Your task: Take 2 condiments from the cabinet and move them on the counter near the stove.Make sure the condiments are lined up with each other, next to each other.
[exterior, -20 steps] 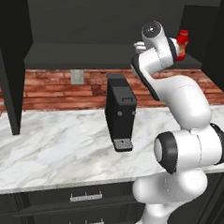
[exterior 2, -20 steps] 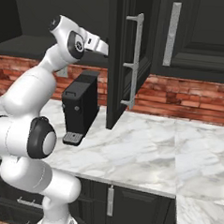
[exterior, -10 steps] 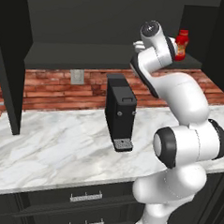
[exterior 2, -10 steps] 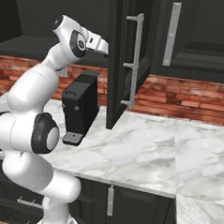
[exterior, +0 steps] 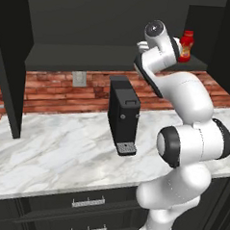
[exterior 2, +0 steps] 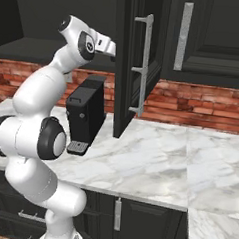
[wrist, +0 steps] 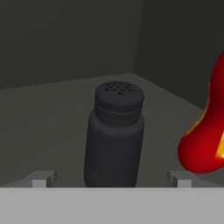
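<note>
A small black shaker bottle [wrist: 114, 135] with a perforated cap stands upright on the cabinet shelf [wrist: 52, 113]. It is right in front of my gripper [wrist: 110, 179], between the two open fingertips [wrist: 41, 178] and not touched by them. To the right of the shaker stands the rounded red bottle [wrist: 203, 142], also seen at the shelf's right end as the red bottle [exterior: 186, 45]. My arm reaches up into the dark cabinet [exterior: 82, 52] beside it. The counter [exterior: 62, 147] lies below. The stove is out of view.
A tall black coffee machine [exterior: 124, 115] stands on the marble under the shelf. An open cabinet door [exterior 2: 132, 67] with a metal handle hangs just right of my hand. Another open door panel [exterior: 11, 67] hangs at the left. Red brick wall [exterior: 51, 89] lies behind.
My hand has edged slightly further into the cabinet toward the bottles. The jaws stay open and the bottles have not moved.
</note>
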